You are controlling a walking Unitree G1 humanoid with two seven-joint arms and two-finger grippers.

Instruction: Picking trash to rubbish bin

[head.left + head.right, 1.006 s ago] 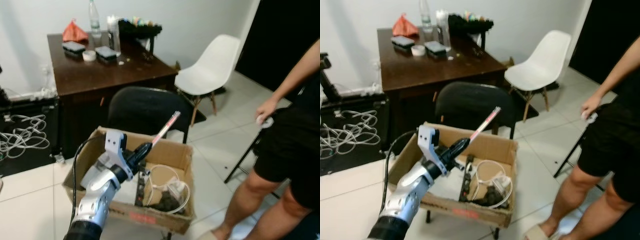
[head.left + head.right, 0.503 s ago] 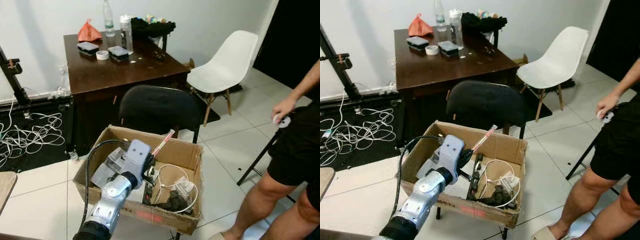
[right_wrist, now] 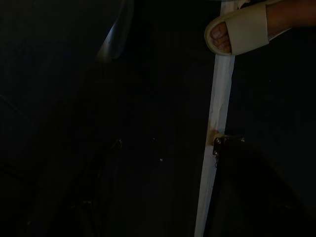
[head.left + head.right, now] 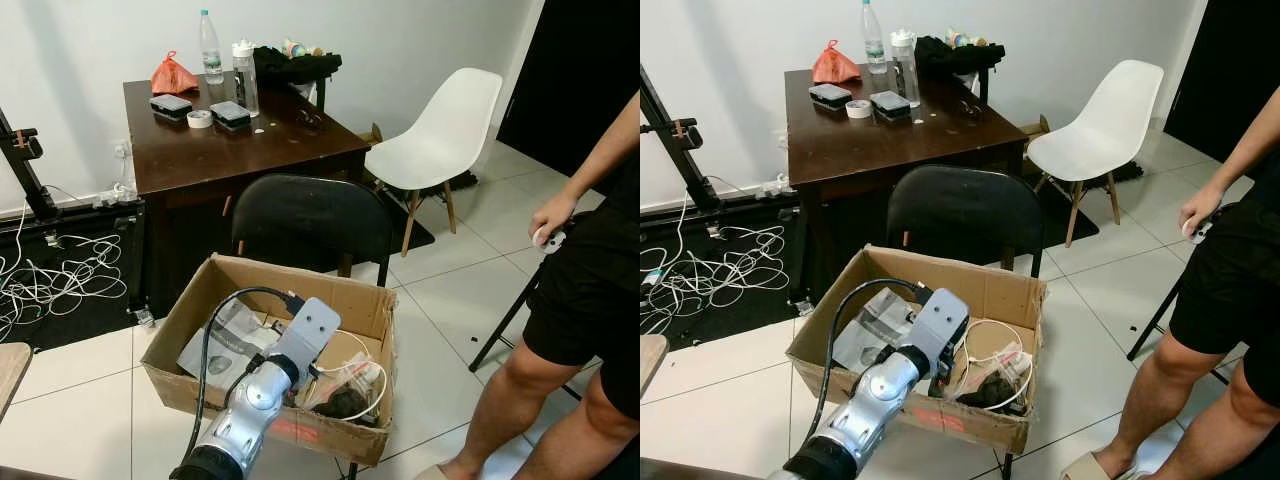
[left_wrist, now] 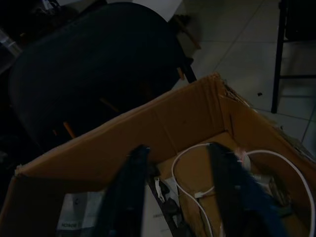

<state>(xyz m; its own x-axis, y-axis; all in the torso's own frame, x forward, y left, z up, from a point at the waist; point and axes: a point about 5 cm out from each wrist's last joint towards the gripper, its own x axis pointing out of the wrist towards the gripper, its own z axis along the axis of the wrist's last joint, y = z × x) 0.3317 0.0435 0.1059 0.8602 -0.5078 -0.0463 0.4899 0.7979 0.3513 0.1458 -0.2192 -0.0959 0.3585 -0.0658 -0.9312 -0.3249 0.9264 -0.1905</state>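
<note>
Cardboard box [image 4: 195, 300] serving as your rubbish bin sits on a frame just in front of the black chair [image 4: 310, 222], and your left hand [image 5: 177, 195] is lowered inside it, over its middle. In the left wrist view you can see the two black fingers [image 5: 129, 187] spread well apart with nothing between them, pointing at the far cardboard wall and a loop of white cable [image 5: 197, 170] lying on the box floor. Your head cameras show the box also holding a crumpled plastic bag [image 4: 225, 340] on the left side and a dark clump of rubbish [image 4: 990, 392] near the front right corner. Behind the chair stands the dark wooden counter [image 4: 230, 140] with two bottles [image 4: 210, 45], a roll of tape [image 4: 200, 119] and an orange bag [image 4: 173, 75]; a white chair [image 4: 440, 125] is off to the right. A person [image 4: 590, 290] in black shorts stands at the right edge, one hand [image 4: 550, 215] holding a small white object. Your right wrist view is very dark; you can make out a sandalled foot [image 3: 242, 32] and a pale strip [image 3: 217, 123], and I cannot tell how your right hand is set.
</note>
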